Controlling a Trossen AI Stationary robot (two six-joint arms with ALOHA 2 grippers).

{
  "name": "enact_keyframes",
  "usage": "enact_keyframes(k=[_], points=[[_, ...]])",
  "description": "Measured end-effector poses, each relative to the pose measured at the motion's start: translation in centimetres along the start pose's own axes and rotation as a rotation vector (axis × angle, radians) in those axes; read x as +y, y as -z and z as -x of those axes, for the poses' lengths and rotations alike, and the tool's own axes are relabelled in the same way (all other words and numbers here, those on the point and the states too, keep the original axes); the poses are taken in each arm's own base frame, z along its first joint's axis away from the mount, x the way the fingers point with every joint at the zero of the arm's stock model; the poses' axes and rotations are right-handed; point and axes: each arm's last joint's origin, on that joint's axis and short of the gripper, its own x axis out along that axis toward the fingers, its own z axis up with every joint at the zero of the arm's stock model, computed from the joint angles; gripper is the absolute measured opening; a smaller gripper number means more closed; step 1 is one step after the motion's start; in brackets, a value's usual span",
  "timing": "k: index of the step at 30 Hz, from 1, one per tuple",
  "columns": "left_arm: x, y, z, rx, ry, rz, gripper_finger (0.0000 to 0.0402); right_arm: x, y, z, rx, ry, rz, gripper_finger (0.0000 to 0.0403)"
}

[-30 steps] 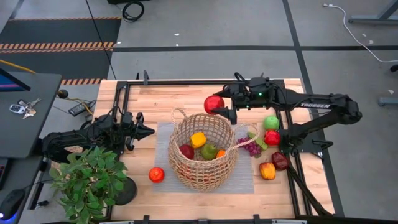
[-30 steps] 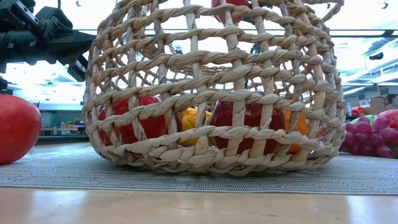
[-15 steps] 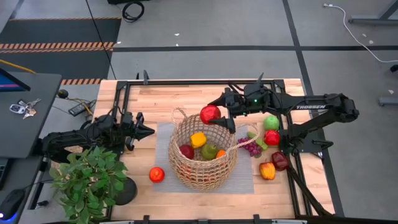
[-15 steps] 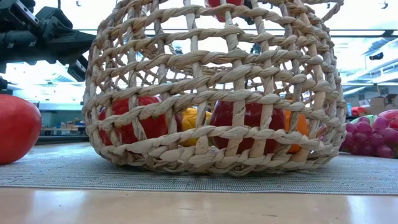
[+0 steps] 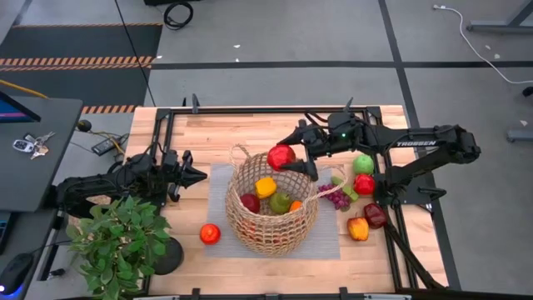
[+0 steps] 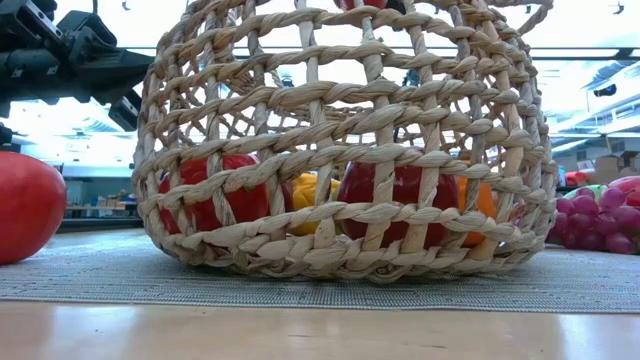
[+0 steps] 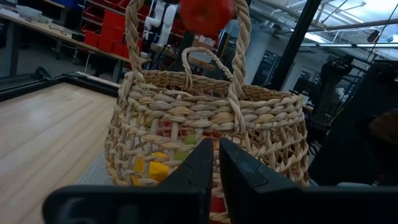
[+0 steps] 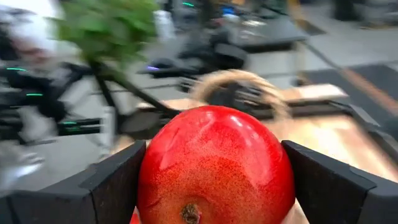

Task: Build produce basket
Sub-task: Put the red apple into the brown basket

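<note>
The tan wicker basket (image 5: 271,200) stands on a grey mat (image 5: 218,187) and holds a yellow pepper (image 5: 265,187), a green pear, a dark red fruit and an orange piece. My right gripper (image 5: 293,157) is shut on a red apple (image 5: 281,156) over the basket's far rim; the apple fills the right wrist view (image 8: 214,167). My left gripper (image 5: 198,175) is shut and empty, left of the basket (image 7: 205,134). Grapes (image 5: 336,197), a green apple (image 5: 363,164), red fruits (image 5: 364,184) and an orange pepper (image 5: 358,227) lie right of the basket. My right gripper pinches the red apple by its two opposite sides (image 8: 144,177) between its two fingers (image 8: 112,180). The fingers come level from the table's right side. The apple is lifted clear, above the basket's far rim.
A red-orange fruit (image 5: 209,234) lies on the table near the basket's left, also at the left in the low view (image 6: 25,205). A potted green plant (image 5: 117,242) stands at the near left corner. A black frame (image 5: 250,112) borders the table.
My right gripper has carried the red apple toward the table's left and near edge, from beyond the basket's far right to over its far rim. It stays shut on the apple.
</note>
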Motion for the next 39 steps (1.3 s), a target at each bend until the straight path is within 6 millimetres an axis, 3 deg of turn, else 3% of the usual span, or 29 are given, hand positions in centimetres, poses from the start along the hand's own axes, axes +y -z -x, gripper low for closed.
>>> enact_keyframes(k=[9,13,27,34,39], points=[[0.0,0.0,0.0,0.0,0.0,0.0,0.0031,1.7,-2.4,0.7,-0.173,-0.505,-0.026,0.0363],[0.0,0.0,0.0,0.0,0.0,0.0,0.0036,1.9,-2.8,0.9,-0.187,-0.565,-0.045,0.0363],[0.0,0.0,0.0,0.0,0.0,0.0,0.0032,1.8,-2.7,0.8,-0.189,-0.536,-0.035,0.0363],[0.0,0.0,0.0,0.0,0.0,0.0,0.0034,2.7,-1.6,-0.1,-0.175,-0.241,0.127,0.0363],[0.0,0.0,0.0,0.0,0.0,0.0,0.0028,3.9,-1.0,-0.4,-0.065,0.001,0.237,0.0363]])
